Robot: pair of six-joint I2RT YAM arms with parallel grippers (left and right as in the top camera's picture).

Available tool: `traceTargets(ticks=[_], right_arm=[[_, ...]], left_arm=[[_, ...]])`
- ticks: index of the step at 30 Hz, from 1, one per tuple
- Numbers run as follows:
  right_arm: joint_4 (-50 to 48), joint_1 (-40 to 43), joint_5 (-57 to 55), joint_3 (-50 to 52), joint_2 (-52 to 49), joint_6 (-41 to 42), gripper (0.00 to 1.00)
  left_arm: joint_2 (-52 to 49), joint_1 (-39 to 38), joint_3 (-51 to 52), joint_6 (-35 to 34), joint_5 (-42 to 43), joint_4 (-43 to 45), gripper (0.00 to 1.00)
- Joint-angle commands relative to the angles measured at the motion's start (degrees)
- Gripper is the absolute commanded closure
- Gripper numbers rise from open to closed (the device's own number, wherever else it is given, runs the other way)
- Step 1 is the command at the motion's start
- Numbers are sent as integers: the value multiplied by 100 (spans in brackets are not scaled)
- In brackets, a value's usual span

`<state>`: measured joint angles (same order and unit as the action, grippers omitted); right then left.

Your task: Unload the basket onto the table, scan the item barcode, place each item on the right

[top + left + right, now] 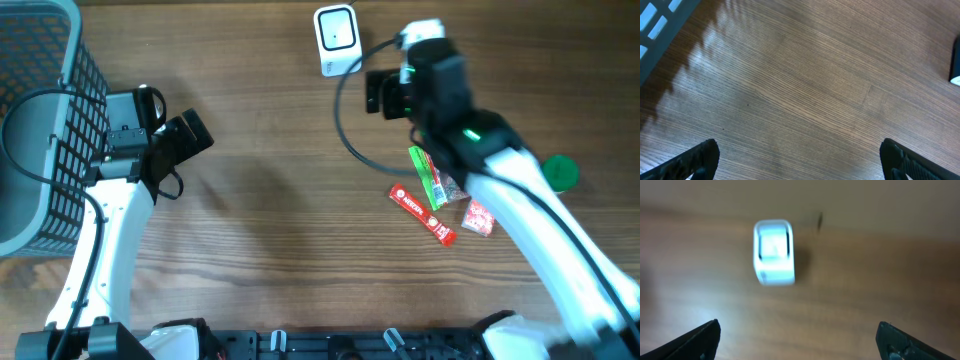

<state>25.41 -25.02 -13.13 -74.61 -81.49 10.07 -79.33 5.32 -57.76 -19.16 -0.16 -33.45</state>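
Left gripper point(797, 159) — fingers fully spread, holding nothing, beside grey basket point(60, 110). Right gripper point(797, 340) — same, empty, facing white barcode scanner point(773, 252) at far edge of bench point(280, 210).

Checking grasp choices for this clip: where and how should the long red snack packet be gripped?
Probably from straight above, pinching the red snack packet across its narrow width near its free end: it lies flat and diagonal, and the green packet crowds its middle.
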Motion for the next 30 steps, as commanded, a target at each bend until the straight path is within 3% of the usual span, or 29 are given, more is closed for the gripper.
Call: traceTargets(ticks=[1,14,23,25,30], right_arm=[[-7,-20,-79,-48,1038,48,0],[428,-17,-79,-46,3934,48,0],[2155,48,-188,-46,5176,42,0],[2420,219,-658,-39,5423,46,0],[2841,697,-636,177,5901,59,0]], left_arm=[[-17,22,0,76,-57,15,0],[-17,22,0,76,-57,15,0],[-17,22,0,74,-57,15,0],[-17,22,0,76,-57,15,0],[-17,22,0,76,-57,15,0]])
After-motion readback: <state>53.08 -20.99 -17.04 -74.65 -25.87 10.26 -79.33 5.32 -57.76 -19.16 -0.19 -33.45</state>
